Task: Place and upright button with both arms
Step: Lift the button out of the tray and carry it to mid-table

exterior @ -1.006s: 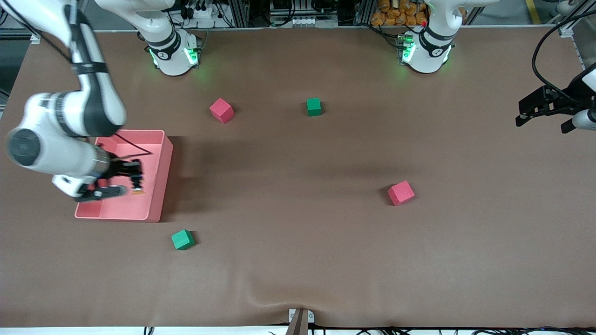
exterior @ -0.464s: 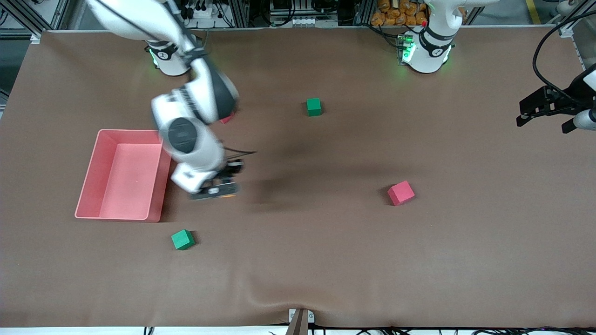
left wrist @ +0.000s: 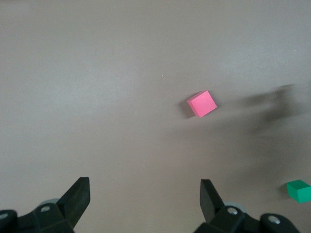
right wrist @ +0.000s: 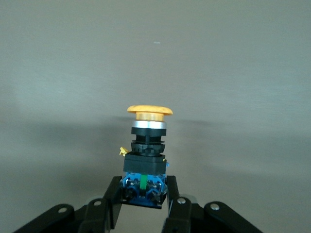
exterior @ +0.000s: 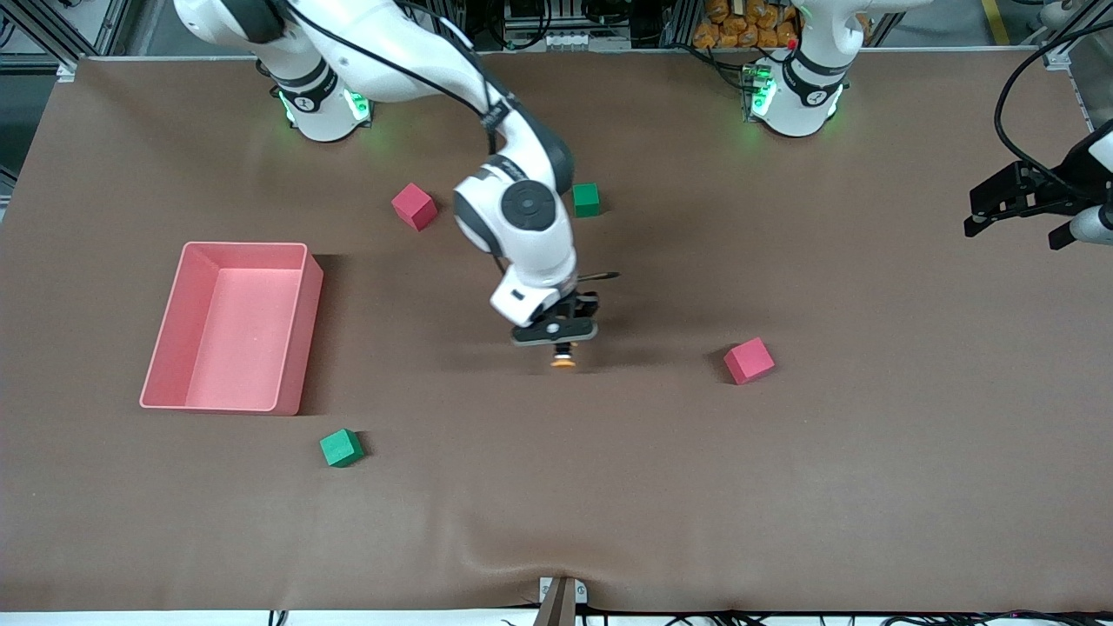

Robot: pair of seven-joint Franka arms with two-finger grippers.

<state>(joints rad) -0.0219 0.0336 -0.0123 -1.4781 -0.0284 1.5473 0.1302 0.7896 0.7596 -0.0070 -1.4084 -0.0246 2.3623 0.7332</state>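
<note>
Since one second ago the right arm has swung away from the pink bin [exterior: 228, 329], where its gripper then hung, and carried the button to the middle of the table; the left arm, the bin and the four cubes lie as before.

Front view. The right gripper [exterior: 563, 345] hangs over the bare brown table [exterior: 783, 487] near its middle, fingers shut on the button [exterior: 563, 360], whose orange cap points down toward the mat. A red cube [exterior: 749, 360] lies toward the left arm's end of the table from the gripper. A green cube [exterior: 586, 199] and a second red cube [exterior: 413, 206] lie farther from the camera, near the arm bases. A second green cube [exterior: 341, 448] lies nearer the camera, just beside the corner of the bin. The bin stands toward the right arm's end of the table. The left gripper [exterior: 1013, 211] waits at the left arm's end of the table, raised above the table's edge, well apart from the cubes.

Left wrist view. The left gripper [left wrist: 146, 194] has its fingers [left wrist: 77, 194] spread wide with nothing between them. On the mat below lie one red cube [left wrist: 202, 103] and, at the picture's edge, a green cube [left wrist: 299, 190].

Right wrist view. The right gripper [right wrist: 144, 194] grips the button [right wrist: 146, 155] by its bluish base; the black body and orange cap project straight out from the fingertips toward the plain mat.
</note>
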